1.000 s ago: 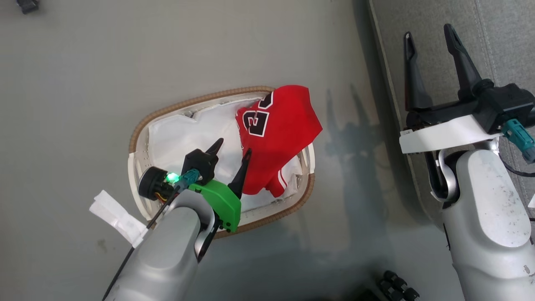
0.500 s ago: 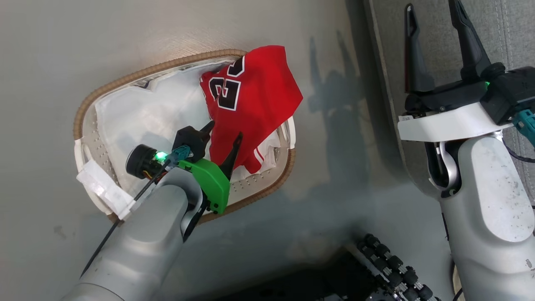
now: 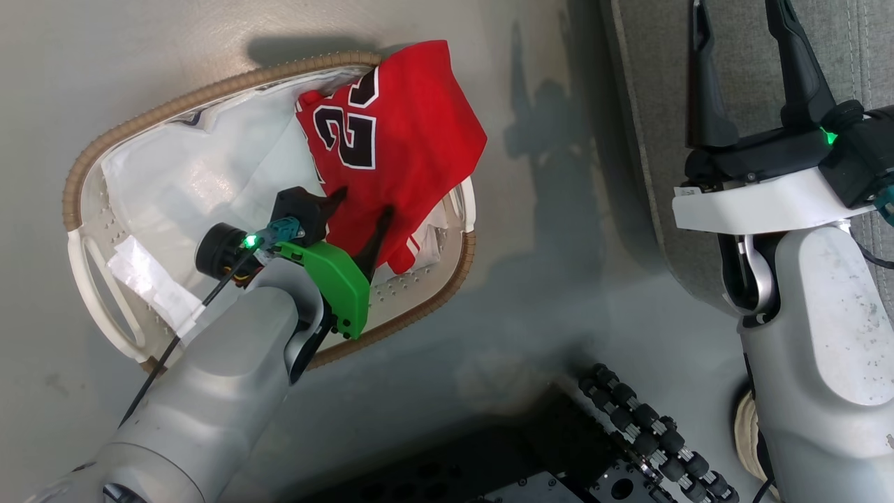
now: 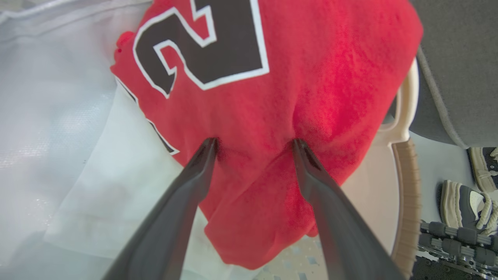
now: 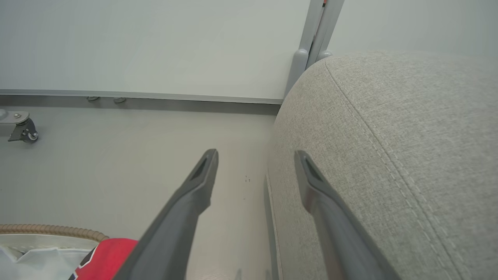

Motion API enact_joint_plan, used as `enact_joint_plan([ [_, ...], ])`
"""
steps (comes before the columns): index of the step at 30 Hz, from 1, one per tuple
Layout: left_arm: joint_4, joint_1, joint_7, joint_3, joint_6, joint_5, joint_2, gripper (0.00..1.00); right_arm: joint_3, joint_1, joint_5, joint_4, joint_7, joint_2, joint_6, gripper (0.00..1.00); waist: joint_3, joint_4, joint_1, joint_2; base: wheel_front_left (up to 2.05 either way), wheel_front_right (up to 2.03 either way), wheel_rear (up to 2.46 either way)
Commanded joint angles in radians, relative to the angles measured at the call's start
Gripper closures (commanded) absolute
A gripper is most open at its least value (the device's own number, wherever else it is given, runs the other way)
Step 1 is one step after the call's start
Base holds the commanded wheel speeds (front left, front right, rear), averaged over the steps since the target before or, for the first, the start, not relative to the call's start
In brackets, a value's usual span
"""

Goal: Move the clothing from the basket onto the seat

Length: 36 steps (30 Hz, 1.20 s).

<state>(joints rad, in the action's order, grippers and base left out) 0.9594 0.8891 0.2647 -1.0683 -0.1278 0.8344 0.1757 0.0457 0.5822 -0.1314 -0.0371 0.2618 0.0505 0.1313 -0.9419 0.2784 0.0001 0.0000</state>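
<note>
Risk: L end effector (image 4: 255,142), spread wide w/ tips dimpling the red jersey (image 3: 412,126) but gripping nothing yet, may pinch a thin fold that slips, or snag the white liner (image 3: 181,168) too. The jersey lies in the right end of the basket (image 3: 209,87), part draped over its rim. R end effector (image 5: 255,153) hangs spread & empty right of the basket, at the edge of the seat (image 3: 656,84).

You have a red fabric jersey (image 3: 419,140) carrying black numbers (image 3: 342,133) outlined in white, and white stripes (image 3: 413,244) run along a red hem beneath it. The oval white perforated plastic basket (image 3: 412,290) has a brown woven rim (image 3: 209,87) and a white fabric liner (image 3: 181,168). The grey woven-fabric sofa seat (image 3: 649,105) is flecked and one-toned, and the floor (image 3: 140,42) is plain pale grey.
</note>
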Motion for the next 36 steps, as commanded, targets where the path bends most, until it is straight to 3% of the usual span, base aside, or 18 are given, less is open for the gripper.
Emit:
enact_joint_plan([
  [1,-0.005,0.022,-0.001,-0.012,-0.004,0.015,0.009,0.98,-0.004,0.002,-0.003,0.003,0.005,0.002,-0.001,0.0,-0.001,0.0,-0.0001,0.0,0.0,0.0,0.0],
  [11,-0.029,-0.003,-0.001,-0.01,-0.004,0.043,0.015,1.0,-0.005,-0.006,-0.004,-0.025,0.005,0.002,-0.001,0.0,0.081,-0.017,-0.0001,0.0,0.0,0.0,0.0],
  [36,-0.34,-0.385,0.0,0.356,-0.004,-0.259,-0.03,1.0,0.061,-0.176,0.037,-0.154,0.005,0.003,-0.001,0.0,0.545,-0.234,-0.0001,0.0,0.0,0.0,0.0],
])
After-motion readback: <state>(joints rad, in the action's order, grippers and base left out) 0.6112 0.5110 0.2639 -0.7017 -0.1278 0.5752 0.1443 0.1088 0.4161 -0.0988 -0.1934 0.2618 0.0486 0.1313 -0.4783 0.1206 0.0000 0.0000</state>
